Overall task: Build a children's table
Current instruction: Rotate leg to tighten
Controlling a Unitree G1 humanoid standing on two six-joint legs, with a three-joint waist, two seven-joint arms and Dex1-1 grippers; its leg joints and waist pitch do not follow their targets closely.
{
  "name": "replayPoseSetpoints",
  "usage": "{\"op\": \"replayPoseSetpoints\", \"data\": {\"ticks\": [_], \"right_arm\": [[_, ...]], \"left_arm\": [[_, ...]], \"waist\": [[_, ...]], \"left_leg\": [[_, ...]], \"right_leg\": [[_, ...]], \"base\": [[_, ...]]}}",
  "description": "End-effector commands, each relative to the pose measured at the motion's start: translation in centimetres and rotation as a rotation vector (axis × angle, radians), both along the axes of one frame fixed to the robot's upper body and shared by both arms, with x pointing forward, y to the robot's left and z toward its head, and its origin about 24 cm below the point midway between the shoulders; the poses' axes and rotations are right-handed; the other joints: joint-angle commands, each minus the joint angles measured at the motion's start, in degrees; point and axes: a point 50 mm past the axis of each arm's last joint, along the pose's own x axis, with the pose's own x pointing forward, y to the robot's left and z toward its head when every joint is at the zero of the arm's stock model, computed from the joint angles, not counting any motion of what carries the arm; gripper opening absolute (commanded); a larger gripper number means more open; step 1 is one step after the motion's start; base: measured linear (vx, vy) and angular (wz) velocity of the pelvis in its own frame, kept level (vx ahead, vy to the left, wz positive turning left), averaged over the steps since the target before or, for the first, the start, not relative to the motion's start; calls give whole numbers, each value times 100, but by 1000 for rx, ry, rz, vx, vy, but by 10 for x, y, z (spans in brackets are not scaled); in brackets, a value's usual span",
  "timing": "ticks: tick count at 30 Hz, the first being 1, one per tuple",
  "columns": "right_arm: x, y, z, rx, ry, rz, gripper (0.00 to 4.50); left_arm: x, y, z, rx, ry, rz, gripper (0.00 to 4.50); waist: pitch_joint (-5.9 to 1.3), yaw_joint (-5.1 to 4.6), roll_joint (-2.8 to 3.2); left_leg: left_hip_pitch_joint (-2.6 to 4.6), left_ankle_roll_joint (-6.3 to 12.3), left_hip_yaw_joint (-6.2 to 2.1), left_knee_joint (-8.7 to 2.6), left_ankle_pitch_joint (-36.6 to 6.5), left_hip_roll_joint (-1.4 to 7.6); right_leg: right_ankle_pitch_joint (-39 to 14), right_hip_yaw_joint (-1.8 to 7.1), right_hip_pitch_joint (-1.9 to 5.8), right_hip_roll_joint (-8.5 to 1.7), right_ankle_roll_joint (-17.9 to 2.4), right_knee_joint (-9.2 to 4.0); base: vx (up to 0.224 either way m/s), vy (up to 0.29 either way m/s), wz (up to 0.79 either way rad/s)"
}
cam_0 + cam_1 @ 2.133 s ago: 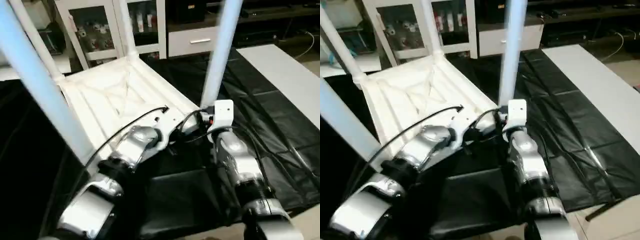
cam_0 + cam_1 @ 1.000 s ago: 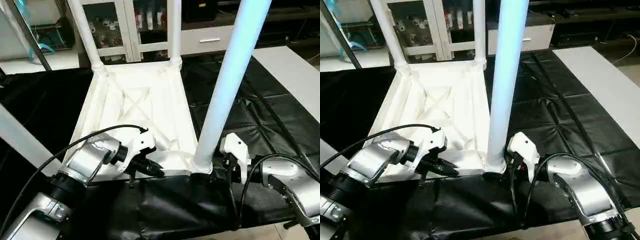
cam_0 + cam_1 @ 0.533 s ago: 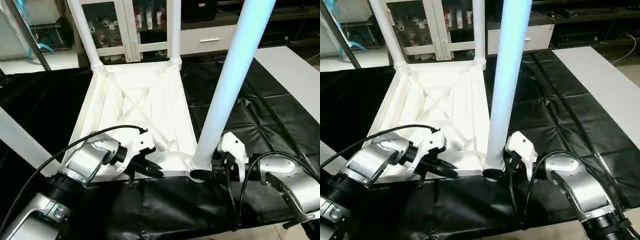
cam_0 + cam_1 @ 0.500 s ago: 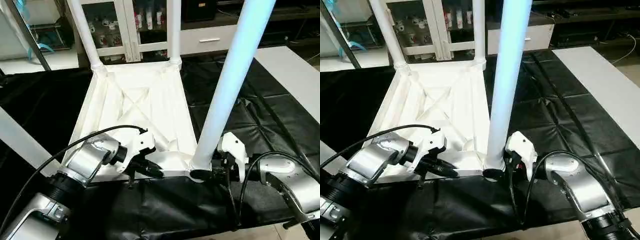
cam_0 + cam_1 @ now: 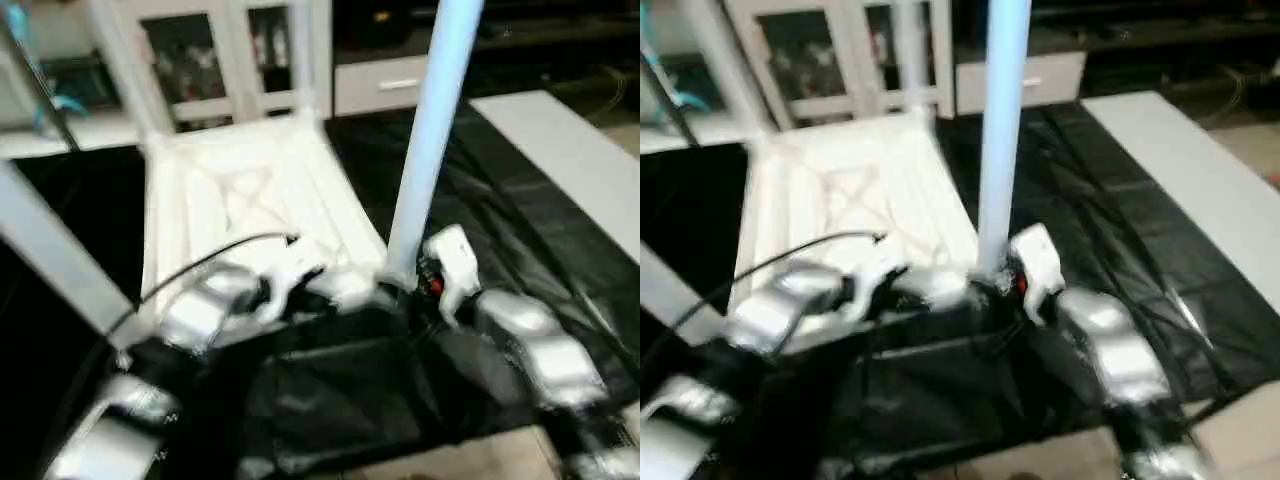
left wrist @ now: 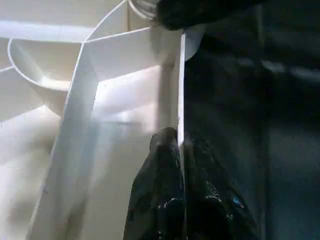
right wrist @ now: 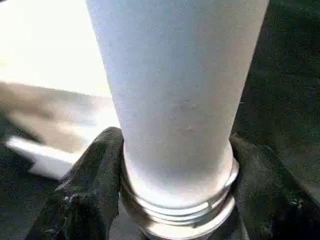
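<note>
The children's table lies upside down: its white ribbed tabletop (image 5: 250, 190) faces up with white tube legs standing in the corner sockets. My left gripper (image 6: 180, 140) is shut on the thin front rim (image 6: 181, 95) of the tabletop, one black finger (image 6: 155, 200) on each side. My right gripper (image 7: 175, 142) is shut on the base of the near right leg (image 7: 180, 85), its fingers (image 7: 85, 190) hugging the leg just above the socket ring. From the head camera, the left gripper (image 5: 335, 290) is at the tabletop's front edge and the right gripper (image 5: 405, 280) at the foot of that leg (image 5: 430, 130).
The near left leg (image 5: 50, 260) crosses the picture's left side. Two far legs (image 5: 305, 50) rise at the back corners. Black sheeting (image 5: 520, 230) covers the work table. A white board (image 5: 570, 150) lies at the right. A glass-door cabinet (image 5: 230, 60) stands behind.
The head camera has shifted and tilted. My right gripper moved in from the right of the near right leg and closed around its base. The left gripper kept its grip on the rim.
</note>
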Motion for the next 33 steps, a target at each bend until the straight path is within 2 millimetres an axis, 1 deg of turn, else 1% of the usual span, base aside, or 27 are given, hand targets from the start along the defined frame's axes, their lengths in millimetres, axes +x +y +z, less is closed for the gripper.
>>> {"op": "replayPoseSetpoints", "data": {"ticks": [1, 2, 3, 4, 5, 8, 9, 10, 11, 13, 14, 15, 17, 18, 19, 20, 22, 23, 24, 25, 26, 27, 28, 29, 31, 32, 33], "right_arm": [[7, 19, 3, 26, -24, -16, 272], [13, 23, 1, 3, -16, -93, 272], [18, 27, -4, -36, 7, -151, 272], [23, 32, -8, -74, 25, -218, 272], [29, 39, -11, -83, 49, -271, 272], [36, 53, -15, -80, 84, -354, 272], [38, 55, -15, -75, 81, -359, 272], [39, 56, -14, -70, 78, -364, 272], [41, 58, -13, -54, 74, -353, 272], [42, 61, -10, -6, 65, -352, 272], [43, 62, -8, 20, 60, -352, 272], [44, 63, -7, 31, 54, -348, 272], [42, 67, -3, 70, 29, -277, 272], [41, 68, -2, 55, 16, -248, 328], [40, 67, -2, 48, 2, -225, 328], [37, 63, -1, 35, -24, -200, 328], [35, 60, -1, 33, -39, -189, 351], [28, 47, 2, 42, -68, -168, 369], [26, 42, 4, 66, -58, -154, 369], [22, 35, 6, 80, -47, -134, 386], [18, 29, 7, 85, -37, -113, 386], [17, 26, 8, 78, -36, -101, 404], [12, 19, 11, 55, -39, -54, 404], [5, 11, 14, 34, -38, 6, 413], [-4, 1, 16, -3, -37, 82, 430], [-12, -6, 17, -32, -30, 144, 446], [-21, -14, 17, -54, -7, 204, 446]], "left_arm": [[9, -4, 1, -6, -35, 106, 0], [14, -8, 1, 0, -54, 171, 0], [18, -12, 0, 20, -71, 225, 0], [23, -15, 0, 38, -103, 290, 0], [26, -20, 0, 48, -124, 325, 0], [32, -33, 2, 39, -171, 393, 0], [32, -35, 3, 36, -179, 398, 0], [33, -37, 4, 34, -184, 400, 0], [33, -37, 4, 31, -184, 394, 0], [33, -37, 4, 27, -184, 388, 0], [33, -35, 3, 26, -178, 381, 0], [32, -34, 2, 26, -172, 373, 0], [32, -30, 1, 21, -166, 354, 0], [31, -28, 0, 21, -158, 340, 0], [29, -27, -1, 18, -153, 315, 0], [27, -23, -2, 14, -140, 277, 0], [25, -20, -3, 11, -134, 257, 0], [19, -12, -5, 3, -100, 192, 0], [16, -10, -4, -2, -95, 155, 0], [13, -6, -5, 0, -79, 126, 0], [11, -3, -5, 4, -68, 103, 0], [10, -2, -5, 7, -64, 91, 0], [6, 1, -4, 5, -52, 41, 0], [1, 4, -3, -1, -28, -18, 0], [-7, 8, -1, -12, -9, -114, 0], [-12, 11, 0, -10, 12, -173, 0], [-17, 15, 1, -3, 25, -233, 0]], "waist": [[-337, -14, -124], [-344, -19, -144], [-324, -34, -119], [-329, -72, -122], [-343, -72, -140], [-341, -78, -118], [-354, -60, -171], [-356, -40, -151], [-368, -27, -173], [-380, -21, -161], [-382, 1, -171], [-380, 6, -203], [-379, 44, -187], [-375, 51, -187], [-372, 59, -186], [-363, 71, -179], [-356, 25, -182], [-348, 0, -170], [-342, 0, -183], [-346, 4, -183], [-349, 6, -174], [-349, 6, -174], [-356, 23, -152], [-338, 59, -123], [-345, 86, -123], [-364, 155, -118], [-365, 169, -117]], "left_leg": [[242, -539, -430, -595, -2455, 621], [228, -468, -426, -582, -2370, 610], [229, -434, -411, -585, -2337, 609], [235, -458, -417, -566, -2383, 591], [270, -458, -415, -554, -2427, 590], [257, -431, -425, -566, -2458, 595], [260, -357, -404, -556, -2367, 596], [250, -278, -396, -562, -2247, 601], [222, -185, -391, -571, -2053, 617], [189, -64, -389, -570, -1787, 621], [183, 136, -363, -539, -1566, 616], [173, 197, -357, -529, -1519, 617], [172, 323, -359, -508, -1431, 626], [170, 333, -361, -511, -1410, 632], [170, 336, -362, -516, -1405, 634], [162, 319, -368, -527, -1468, 640], [91, 327, -403, -550, -1465, 643], [70, 302, -423, -568, -1536, 655], [74, 317, -428, -571, -1565, 658], [88, 319, -424, -572, -1597, 673], [156, 304, -409, -573, -1685, 684], [156, 304, -409, -573, -1685, 684], [197, 209, -393, -577, -1663, 683], [192, 185, -386, -588, -1631, 691], [213, 145, -375, -599, -1610, 704], [246, 148, -371, -591, -1439, 711], [249, 177, -369, -590, -1340, 712]], "right_leg": [[-1608, 153, 13, -253, -969, -425], [-1536, 152, 42, -260, -974, -431], [-1560, 160, 7, -257, -1003, -443], [-1691, 148, 1, -256, -1022, -446], [-1813, 151, -15, -268, -994, -481], [-1809, 141, -3, -261, -946, -486], [-1662, 150, -6, -268, -957, -481], [-1498, 143, 11, -264, -960, -474], [-1237, 134, 48, -257, -973, -443], [-925, 126, 84, -254, -1027, -396], [-720, 131, 92, -273, -1113, -397], [-737, 132, 102, -281, -1132, -402], [-927, 138, 111, -307, -1145, -411], [-965, 137, 108, -301, -1141, -412], [-1010, 133, 106, -290, -1130, -411], [-1147, 131, 114, -287, -1059, -425], [-1151, 121, 151, -289, -999, -396], [-1254, 106, 169, -294, -960, -399], [-1285, 105, 173, -289, -926, -412], [-1291, 116, 163, -297, -923, -411], [-1291, 130, 111, -263, -976, -415], [-1291, 130, 111, -263, -976, -415], [-1183, 124, 77, -234, -1068, -403], [-1067, 131, 99, -232, -1063, -389], [-951, 135, 78, -221, -1055, -380], [-551, 129, 90, -203, -1054, -335], [-399, 131, 101, -200, -1060, -319]], "base": [[0, 0, 0], [0, 0, 0], [0, 0, 0], [0, 0, 0], [0, 0, 0], [0, 0, 0], [0, 0, 0], [0, 0, 0], [0, 0, 0], [0, 0, 0], [0, 0, 0], [0, 0, 0], [0, 0, 0], [0, 0, 0], [0, 0, 0], [0, 0, 0], [0, 0, 0], [0, 0, 0], [0, 0, 0], [0, 0, 0], [0, 0, 0], [0, 0, 0], [0, 0, 0], [0, 0, 0], [0, 0, 0], [0, 0, 0], [0, 0, 0]]}}
